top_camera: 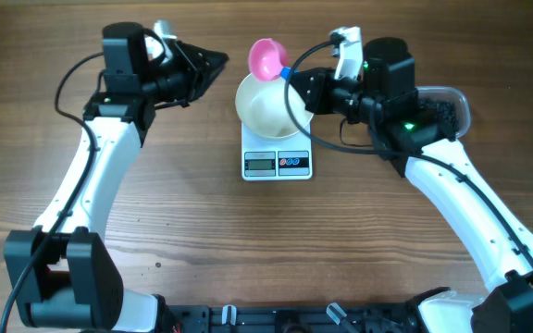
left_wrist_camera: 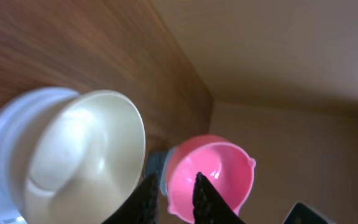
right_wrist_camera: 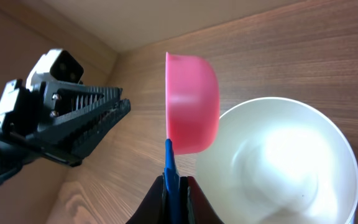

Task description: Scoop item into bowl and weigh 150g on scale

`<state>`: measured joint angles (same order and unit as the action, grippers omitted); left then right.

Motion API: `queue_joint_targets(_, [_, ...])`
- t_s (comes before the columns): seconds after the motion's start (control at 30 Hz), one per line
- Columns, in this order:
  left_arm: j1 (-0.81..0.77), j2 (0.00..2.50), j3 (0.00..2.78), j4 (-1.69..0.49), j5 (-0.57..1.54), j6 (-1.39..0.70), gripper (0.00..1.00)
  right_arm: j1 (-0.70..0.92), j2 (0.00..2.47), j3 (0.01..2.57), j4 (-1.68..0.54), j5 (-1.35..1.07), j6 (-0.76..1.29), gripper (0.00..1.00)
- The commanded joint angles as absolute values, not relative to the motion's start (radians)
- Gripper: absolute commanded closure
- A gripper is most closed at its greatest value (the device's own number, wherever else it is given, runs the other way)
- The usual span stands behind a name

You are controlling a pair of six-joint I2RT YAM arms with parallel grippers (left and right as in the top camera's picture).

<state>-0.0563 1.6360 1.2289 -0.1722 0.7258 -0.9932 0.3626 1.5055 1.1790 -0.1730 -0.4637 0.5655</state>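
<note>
R gripper (top_camera: pixel 296 81) is clamped on the blue handle of a pink scoop (top_camera: pixel 266 57); in the R wrist view the handle sits pinched betw. its 2 fingers (right_wrist_camera: pixel 188 199). The scoop is tipped on its side w/ its mouth toward the L arm. It hangs at the far rim of the bowl (top_camera: pixel 253 111); can't tell if scoop and rim touch. L wrist view looks into the scoop and shows only smooth pink. L gripper (top_camera: pixel 218 63) hovers just beside scoop and bowl on the L side, pointing at them. Its 2 fingers (left_wrist_camera: pixel 143 202) stand a little apart w/ nothing betw. them. The bowl sits on the scale (top_camera: pixel 278 164), approx. centred on the platform, covering most of it, and its inside shows only white. The scale's display and buttons face the robot; reading too small to make out. The item, the black beads (top_camera: pixel 444 113), lies in a clear tub (top_camera: pixel 459 100) at far R of the table (top_camera: pixel 248 240), largely hidden under the R arm, well apart from the bowl.
</note>
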Motion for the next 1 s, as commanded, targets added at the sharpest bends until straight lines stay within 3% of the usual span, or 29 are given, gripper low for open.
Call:
queue_joint_targets(0.0, [-0.061, 1.608, 1.247, -0.168, 0.699, -1.006, 0.76, 0.366, 1.486, 1.172, -0.158, -0.472, 0.614, 0.96])
queue_joint_targets(0.13, [-0.056, 1.608, 1.247, -0.167, 0.699, -0.965, 0.78, 0.360, 1.486, 1.172, -0.162, -0.464, 0.602, 0.96])
queue_joint_targets(0.3, [-0.032, 1.608, 1.247, -0.167, 0.687, -0.760, 0.80, 0.312, 1.486, 1.172, -0.208, -0.461, 0.556, 0.96])
queue_joint_targets(0.47, [-0.021, 1.608, 1.247, -0.171, 0.620, -0.656, 0.74, 0.258, 1.486, 1.193, -0.293, -0.461, 0.509, 0.96])
queue_joint_targets(0.97, [-0.022, 1.597, 1.248, -0.303, 0.358, -0.448, 0.67, 0.077, 1.485, 1.404, -0.793, -0.303, 0.366, 0.96])
